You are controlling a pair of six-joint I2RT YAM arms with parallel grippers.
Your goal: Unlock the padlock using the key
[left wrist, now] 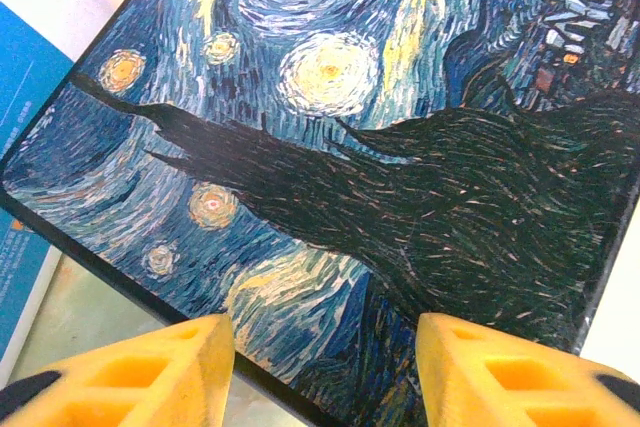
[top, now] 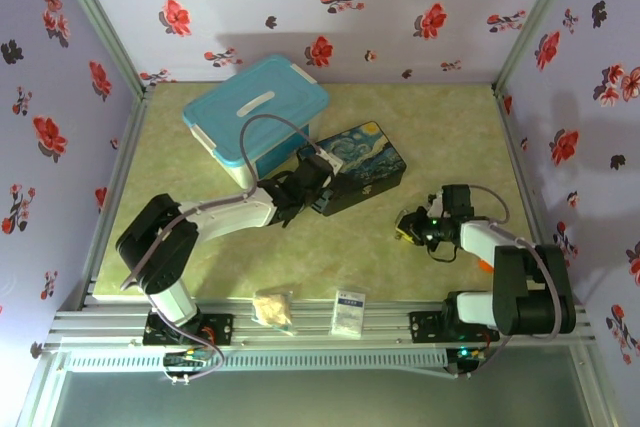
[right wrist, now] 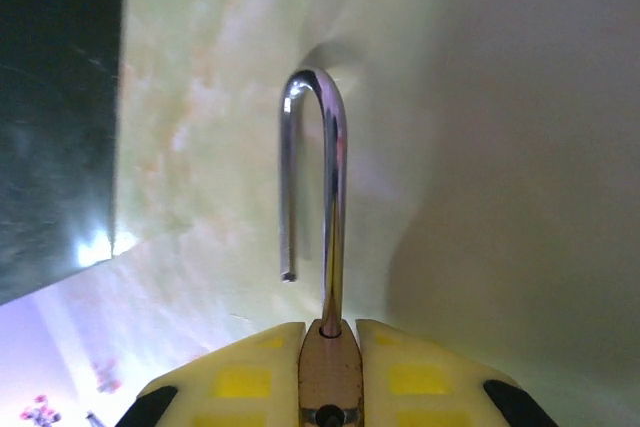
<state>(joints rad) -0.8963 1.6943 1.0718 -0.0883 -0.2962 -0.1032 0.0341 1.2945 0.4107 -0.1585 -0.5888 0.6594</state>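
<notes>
The padlock (right wrist: 328, 372) is clamped between the fingers of the right gripper (top: 409, 228), to the right of the painted box (top: 356, 169) and apart from it. Its shackle (right wrist: 331, 177) is raised with one end free; the lower body is cut off. The left gripper (left wrist: 322, 335) is spread wide over the box's edge; contact cannot be determined.
</notes>
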